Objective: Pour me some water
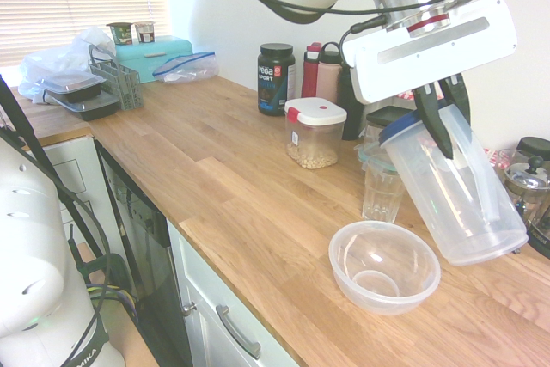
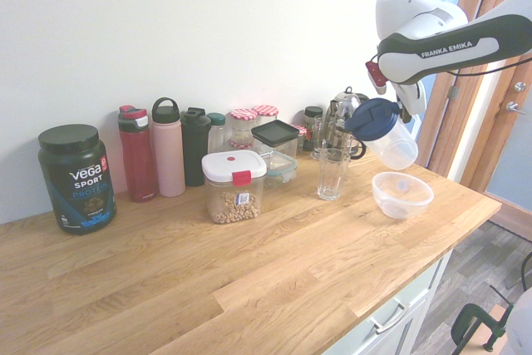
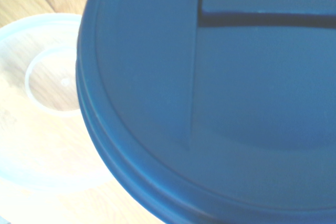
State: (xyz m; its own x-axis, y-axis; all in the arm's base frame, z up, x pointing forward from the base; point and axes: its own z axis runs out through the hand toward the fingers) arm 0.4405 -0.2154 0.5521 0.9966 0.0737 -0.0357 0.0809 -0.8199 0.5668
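Observation:
My gripper (image 1: 440, 116) (image 2: 405, 104) is shut on a clear plastic pitcher (image 1: 460, 199) (image 2: 397, 149) with a dark blue lid (image 2: 372, 119), gripping it near the top. The pitcher hangs tilted in the air, lid end toward the drinking glass. That clear glass (image 1: 382, 193) (image 2: 332, 174) stands upright on the wooden counter, just below and beside the lid. A clear plastic bowl (image 1: 384, 266) (image 2: 402, 194) sits in front of the pitcher. The blue lid (image 3: 210, 103) fills the wrist view, with the bowl (image 3: 47, 103) beside it. No stream of water shows.
Along the wall stand a black Vega tub (image 2: 75, 179), red, pink and black bottles (image 2: 167, 149), a red-latched container of chickpeas (image 2: 233, 187), jars and a French press (image 1: 528, 186). The counter's front edge (image 1: 258, 298) runs close to the bowl.

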